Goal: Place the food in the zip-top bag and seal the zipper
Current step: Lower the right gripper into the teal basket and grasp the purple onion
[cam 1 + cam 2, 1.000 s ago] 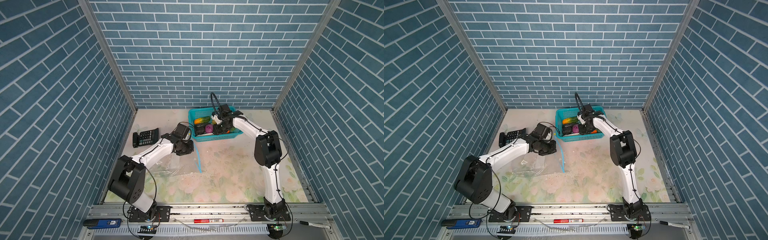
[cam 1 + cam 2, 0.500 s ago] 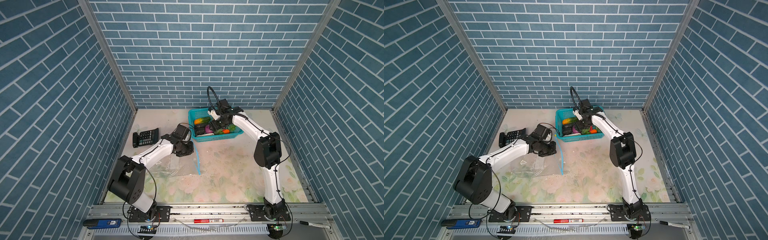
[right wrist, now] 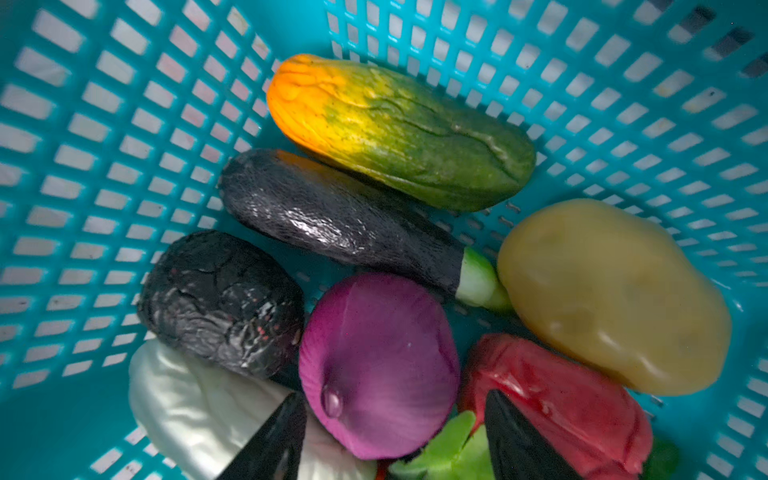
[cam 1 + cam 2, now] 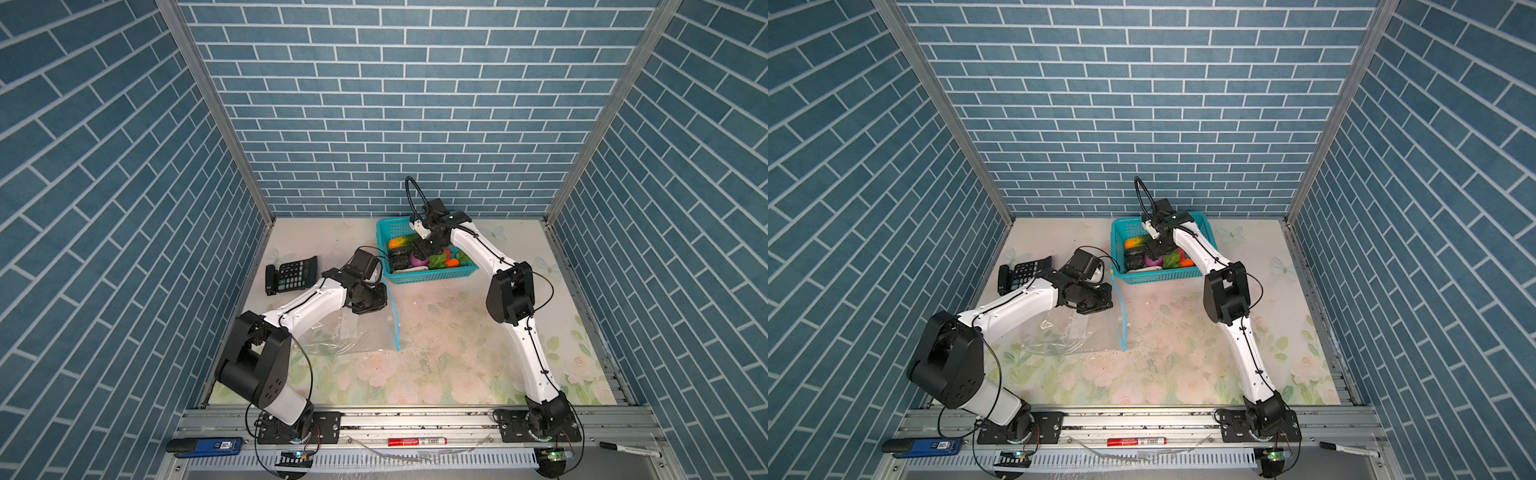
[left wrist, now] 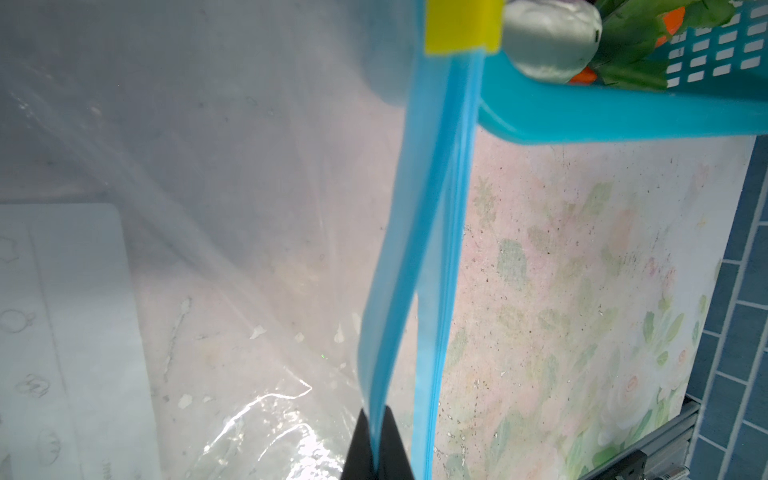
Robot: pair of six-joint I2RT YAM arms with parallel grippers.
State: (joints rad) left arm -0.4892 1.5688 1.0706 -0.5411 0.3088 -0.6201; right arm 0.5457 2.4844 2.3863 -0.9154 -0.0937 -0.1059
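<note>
One purple onion (image 3: pixel 378 365) lies directly beneath the right gripper (image 3: pixel 392 415), jaws parted, while the left gripper (image 5: pixel 376 419) pinches the zipper (image 5: pixel 432 208).

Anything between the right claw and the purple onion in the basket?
Nothing visible: the open right claw hangs over the purple onion, jaws astride it. The white piece and red piece lie close on either side.

Left gripper (image 5: pixel 376 436) pinched tight, arm stretched low; right gripper (image 3: pixel 394 399) spread wide, wrist angled downward.
</note>
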